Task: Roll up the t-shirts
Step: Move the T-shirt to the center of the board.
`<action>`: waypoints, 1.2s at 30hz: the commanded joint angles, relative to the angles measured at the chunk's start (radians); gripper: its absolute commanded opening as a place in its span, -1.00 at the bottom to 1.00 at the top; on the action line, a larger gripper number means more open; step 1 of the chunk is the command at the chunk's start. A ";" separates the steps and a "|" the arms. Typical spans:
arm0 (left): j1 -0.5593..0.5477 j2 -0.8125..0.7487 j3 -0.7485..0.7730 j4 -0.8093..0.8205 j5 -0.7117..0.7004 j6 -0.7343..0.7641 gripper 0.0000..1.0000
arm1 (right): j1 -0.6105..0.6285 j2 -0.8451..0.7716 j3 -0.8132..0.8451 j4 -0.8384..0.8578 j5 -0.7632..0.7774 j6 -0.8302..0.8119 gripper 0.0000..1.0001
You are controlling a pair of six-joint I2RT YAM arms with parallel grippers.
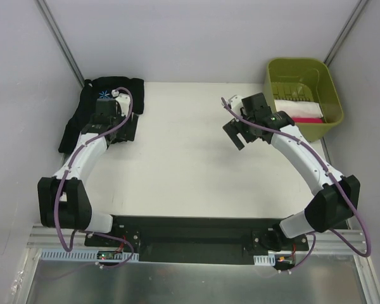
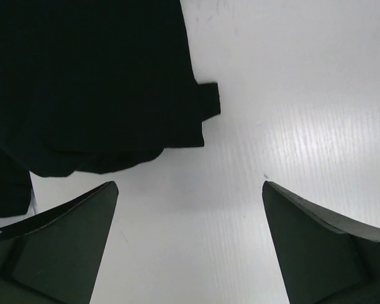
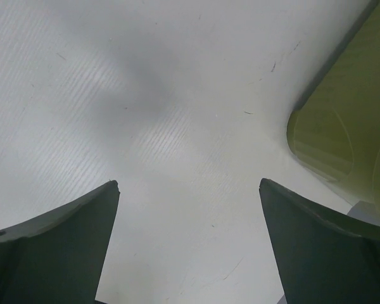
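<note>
Black t-shirt lies in a messy heap at the far left corner of the table. Part of it hangs over the left edge. It has a little light-blue star print near the top.

The left hand is at the right side of the heap. In the left wrist view the left hand has its two fingers spread wide apart. White table shows between them, and they pinch nothing. The black t-shirt is just past the fingers, more to the left, and the fingers do not touch it.

The right hand is over the far right part of the table, spread wide too and holding nothing. The right wrist view shows only bare table between its fingers.

A green bin sits at the far right corner, near that hand. Inside it are a white cloth and a pink cloth.
</note>
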 commanded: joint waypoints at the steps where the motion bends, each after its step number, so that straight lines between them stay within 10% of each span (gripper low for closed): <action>1: 0.025 0.140 0.147 -0.163 -0.080 -0.019 0.97 | 0.001 0.020 0.085 -0.092 -0.099 -0.086 0.93; 14: 0.102 0.581 0.379 -0.329 -0.050 -0.019 0.43 | 0.015 0.054 0.105 -0.132 -0.099 -0.132 0.93; 21: 0.100 0.547 0.301 -0.364 0.091 0.013 -0.97 | 0.022 0.043 0.067 -0.111 -0.087 -0.149 0.93; 30: -0.026 0.187 0.149 -0.703 0.485 0.297 -1.00 | 0.024 0.028 0.048 -0.128 -0.113 -0.154 0.93; 36: -0.035 -0.241 -0.061 -1.094 0.382 0.690 -1.00 | 0.022 0.037 0.055 -0.145 -0.186 -0.148 0.93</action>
